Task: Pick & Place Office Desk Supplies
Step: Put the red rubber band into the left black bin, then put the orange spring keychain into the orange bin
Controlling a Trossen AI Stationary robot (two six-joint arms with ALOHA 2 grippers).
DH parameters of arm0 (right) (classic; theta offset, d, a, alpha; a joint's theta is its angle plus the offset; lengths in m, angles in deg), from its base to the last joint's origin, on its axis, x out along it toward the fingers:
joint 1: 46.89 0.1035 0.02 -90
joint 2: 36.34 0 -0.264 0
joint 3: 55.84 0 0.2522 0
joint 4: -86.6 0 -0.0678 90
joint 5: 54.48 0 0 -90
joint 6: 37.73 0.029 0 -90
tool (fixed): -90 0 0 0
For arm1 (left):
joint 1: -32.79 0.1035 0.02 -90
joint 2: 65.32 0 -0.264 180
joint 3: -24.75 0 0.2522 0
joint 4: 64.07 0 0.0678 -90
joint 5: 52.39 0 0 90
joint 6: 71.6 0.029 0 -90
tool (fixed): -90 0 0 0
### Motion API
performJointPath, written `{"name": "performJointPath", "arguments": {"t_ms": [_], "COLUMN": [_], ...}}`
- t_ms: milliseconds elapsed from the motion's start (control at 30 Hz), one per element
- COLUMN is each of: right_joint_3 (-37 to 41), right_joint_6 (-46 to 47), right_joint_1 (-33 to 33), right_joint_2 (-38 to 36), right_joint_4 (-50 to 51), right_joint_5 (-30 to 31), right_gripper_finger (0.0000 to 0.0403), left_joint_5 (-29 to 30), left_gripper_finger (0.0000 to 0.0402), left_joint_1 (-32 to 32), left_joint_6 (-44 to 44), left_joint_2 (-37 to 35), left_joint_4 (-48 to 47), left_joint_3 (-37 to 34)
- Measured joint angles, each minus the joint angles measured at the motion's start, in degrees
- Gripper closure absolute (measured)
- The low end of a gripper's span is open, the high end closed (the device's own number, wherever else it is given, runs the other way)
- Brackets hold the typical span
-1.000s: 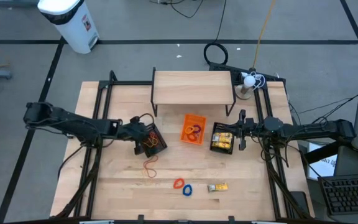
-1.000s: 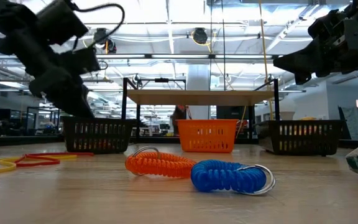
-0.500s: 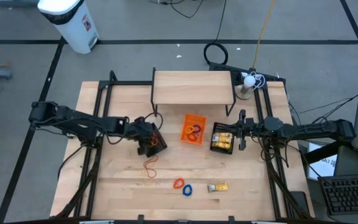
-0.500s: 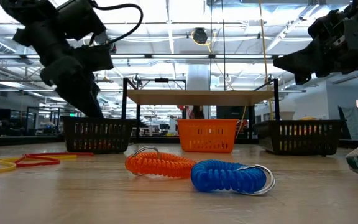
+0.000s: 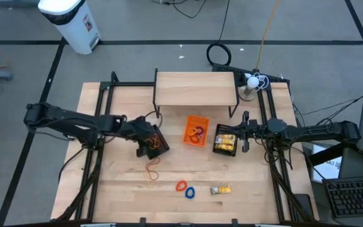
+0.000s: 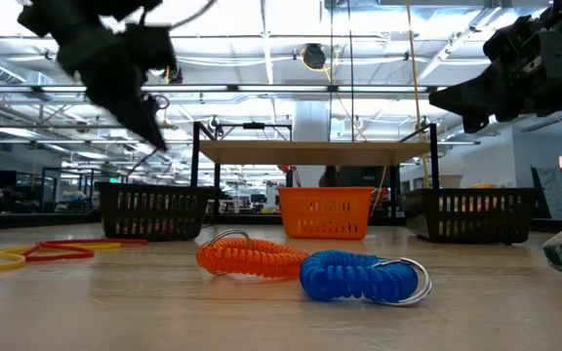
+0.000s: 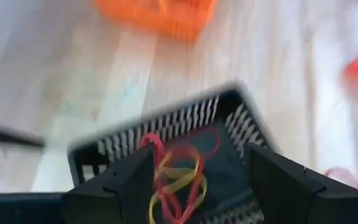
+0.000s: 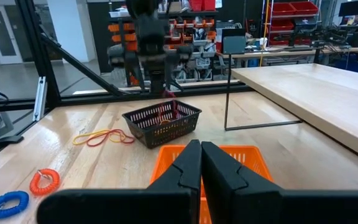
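Overhead, the pale wooden table [image 5: 125, 189] carried three containers in a row: a black wire-mesh bin [image 5: 154, 142] on the left, a square orange plastic bin [image 5: 196, 130] in the middle, and a second black mesh bin [image 5: 225, 139] on the right. The left bin held thin red and yellow rubber bands [image 7: 178, 176], loosely tangled on its dark floor. More rubber bands [image 5: 152, 168] lay loose on the table just in front of that bin. Nearer the front edge lay an orange coiled ring [image 5: 181, 186] and a blue coiled ring [image 5: 190, 192], touching; in the low view both showed tight spiral ridges and a thin metal loop. A small yellow-and-white packet [image 5: 220, 190] lay to their right, apart from them. The right bin contained further yellow packets [image 5: 225, 141].

The left gripper [image 5: 145, 139] hung above the left mesh bin, its arm stretched in from the table's left edge; its fingers [image 7: 126, 180] were spread wide with nothing between them. The right gripper [image 5: 243, 131] hovered beside the right mesh bin, its arm level from the right edge, fingers [image 8: 188, 163] pressed together and empty.
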Motion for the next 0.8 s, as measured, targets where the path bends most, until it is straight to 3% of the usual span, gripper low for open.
{"name": "performJointPath", "arguments": {"t_ms": [267, 433, 500, 600, 800], "right_joint_3": [0.0, 0.0, 0.0, 0.0, 0.0], "right_joint_6": [-0.1, -0.1, 0.0, -0.1, -0.4], "right_joint_1": [0.0, 0.0, 0.0, 0.0, 0.0], "right_joint_2": [0.0, 0.0, 0.0, 0.0, 0.0], "right_joint_4": [0.2, 0.2, 0.3, 0.2, -0.2], "right_joint_5": [0.0, -0.1, -0.1, -0.1, -0.1], "right_gripper_finger": [0.0399, 0.0399, 0.0399, 0.0399, 0.0399], "left_joint_5": [1.2, 7.2, 8.1, 5.0, 2.6], "left_gripper_finger": [0.0153, 0.017, 0.0194, 0.0245, 0.0379], "left_joint_1": [-0.1, -2.2, -2.9, -2.6, 0.8], "left_joint_6": [-0.8, 3.4, 5.2, 6.4, 3.4], "left_joint_2": [-12.4, -22.1, -26.9, -34.4, -47.7], "left_joint_4": [-2.1, -4.4, -2.3, 0.0, 9.1], "left_joint_3": [0.2, -0.6, -2.7, -7.4, -19.1]}}
